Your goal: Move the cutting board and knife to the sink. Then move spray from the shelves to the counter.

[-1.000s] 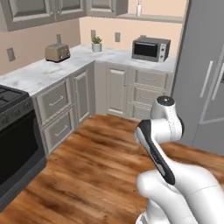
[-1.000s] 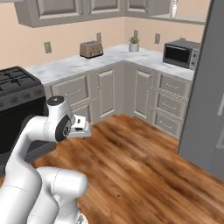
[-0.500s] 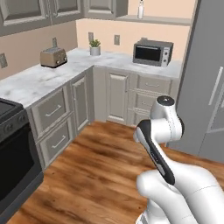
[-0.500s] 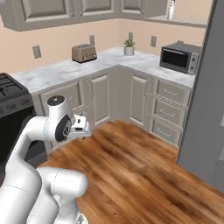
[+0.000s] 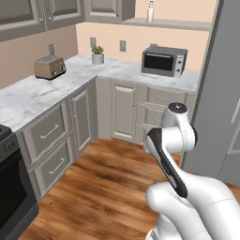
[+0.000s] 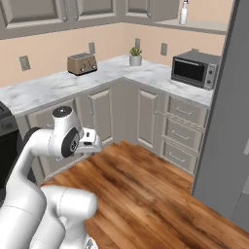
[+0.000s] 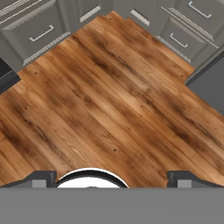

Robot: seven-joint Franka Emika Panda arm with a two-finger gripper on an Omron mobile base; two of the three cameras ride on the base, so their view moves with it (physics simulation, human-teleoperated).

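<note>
The spray (image 5: 150, 11) (image 6: 184, 12) stands upright on the shelves (image 5: 176, 23) (image 6: 206, 27), high on the back wall above the microwave. Below runs the white marble counter (image 5: 28, 96) (image 6: 44, 89) around the corner. My gripper (image 7: 112, 180) points down at the wooden floor, open, its fingertips (image 7: 41, 178) far apart with nothing between them. The arm is folded close to the base, well short of the shelves. The cutting board, knife and sink are out of view.
On the counter stand a toaster (image 5: 49, 67) (image 6: 81, 63), a small potted plant (image 5: 98, 55) (image 6: 135, 56) and a microwave (image 5: 164, 60) (image 6: 196, 69). A tall grey fridge (image 5: 225, 93) (image 6: 228, 121) walls the right side. A black stove (image 5: 9, 197) sits at the left.
The whole picture has shifted: the base has moved, the stove slides off to the left and the corner with microwave and shelves comes nearer. The arm's pose and open gripper are unchanged.
</note>
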